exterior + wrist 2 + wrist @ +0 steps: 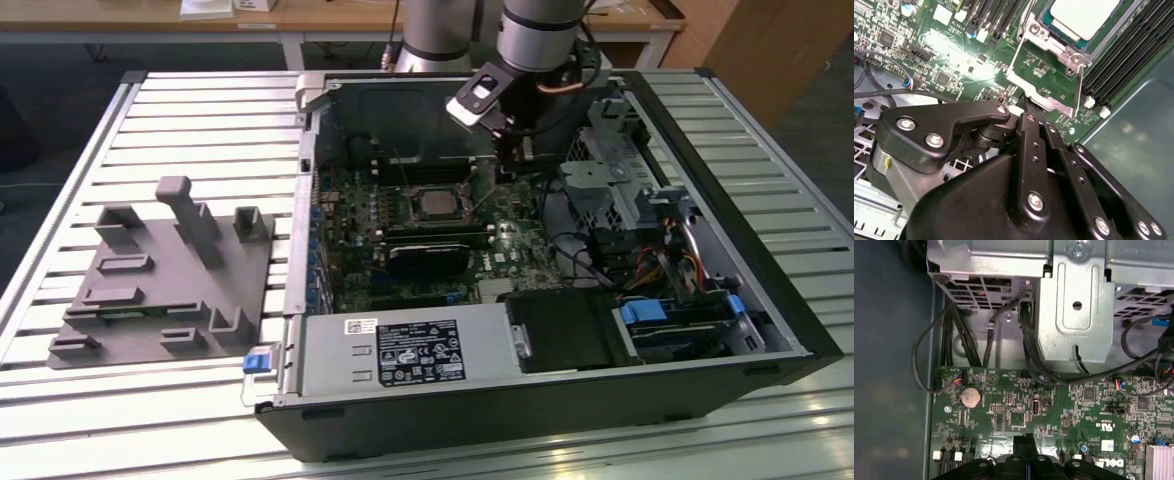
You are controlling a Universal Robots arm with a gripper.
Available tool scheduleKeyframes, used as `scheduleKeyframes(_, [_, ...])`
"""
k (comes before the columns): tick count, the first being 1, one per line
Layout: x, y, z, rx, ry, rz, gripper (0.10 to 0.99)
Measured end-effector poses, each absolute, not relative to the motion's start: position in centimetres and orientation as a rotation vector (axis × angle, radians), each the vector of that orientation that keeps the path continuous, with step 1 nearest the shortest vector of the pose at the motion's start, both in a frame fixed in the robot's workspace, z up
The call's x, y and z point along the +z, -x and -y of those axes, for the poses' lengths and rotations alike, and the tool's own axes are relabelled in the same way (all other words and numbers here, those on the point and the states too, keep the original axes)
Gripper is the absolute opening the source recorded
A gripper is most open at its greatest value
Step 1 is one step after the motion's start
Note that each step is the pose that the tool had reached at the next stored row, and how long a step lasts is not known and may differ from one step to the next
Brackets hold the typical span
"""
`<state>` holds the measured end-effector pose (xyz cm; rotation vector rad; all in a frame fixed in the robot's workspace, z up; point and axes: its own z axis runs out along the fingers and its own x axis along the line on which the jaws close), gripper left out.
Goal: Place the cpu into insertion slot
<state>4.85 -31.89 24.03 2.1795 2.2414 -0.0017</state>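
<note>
As the exterior view presents it, the black open-sided computer case (747,250) lies on the slatted metal desk (200,120), beside a grey moulded fixture block (160,270). The small flat square cpu with its dull silver-grey top (438,204) lies inside the square, silver-framed insertion slot (407,205) on the green circuit board (518,245). The black gripper (506,168) hangs inside the case, near the slot on the exterior view's right and apart from the cpu.

In the second wrist view the cpu top lies level within the slot frame. The hinged silver retention plate (1044,82) stands swung open, with board visible through its window. The thin wire lever (1082,85) runs along the plate's edge. The gripper's tip sits close against the plate; whether it touches cannot be told.

In the first wrist view the fingers (1020,445) are clenched together with nothing visible between them. They are poised over the board, near a round silver coin cell (970,397). A silver sheet-metal drive cage (1074,315) and black cables (1026,340) lie beyond.

Judgement: the cpu appears seated and free of the fingers. For a good result:

- Verify that all four edges lie flush within the frame, with no corner raised.
- Keep the fingers clear of the plate and lever; a sideways nudge there could shift the chip or bend the socket contacts.
- Apply no downward force to the chip top.
</note>
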Motion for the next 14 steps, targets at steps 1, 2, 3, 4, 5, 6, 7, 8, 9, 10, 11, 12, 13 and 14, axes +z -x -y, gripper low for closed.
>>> scheduleKeyframes(1, [24.0, -4.7, 31.9, -0.002, -2.179, -2.241, 0.106])
scheduleKeyframes(2, [24.0, -4.6, 31.9, -0.002, -2.179, -2.241, 0.106])
scheduleKeyframes(3, [24.0, -4.5, 31.9, -0.001, -2.180, -2.241, 0.106])
scheduleKeyframes(4, [24.0, -4.5, 31.9, -0.001, -2.180, -2.241, 0.106])
scheduleKeyframes(5, [24.0, -4.4, 31.9, -0.002, -2.179, -2.241, 0.106])
scheduleKeyframes(6, [24.0, -4.3, 31.9, -0.002, -2.179, -2.241, 0.106])
scheduleKeyframes(7, [24.0, -4.2, 31.9, -0.002, -2.179, -2.241, 0.106])
scheduleKeyframes(8, [24.0, -4.1, 31.9, -0.002, -2.179, -2.241, 0.106])
scheduleKeyframes(9, [24.0, -4.0, 31.9, -0.002, -2.180, -2.241, 0.106])
scheduleKeyframes(10, [24.0, -3.9, 31.9, -0.002, -2.179, -2.241, 0.106])
scheduleKeyframes(11, [24.0, -3.8, 31.9, -0.002, -2.179, -2.241, 0.106])
scheduleKeyframes(12, [24.0, -3.7, 31.9, -0.001, -2.180, -2.241, 0.106])
scheduleKeyframes(13, [24.0, -3.6, 31.9, -0.001, -2.180, -2.241, 0.106])
scheduleKeyframes(14, [24.0, -3.5, 31.9, -0.001, -2.179, -2.241, 0.106])
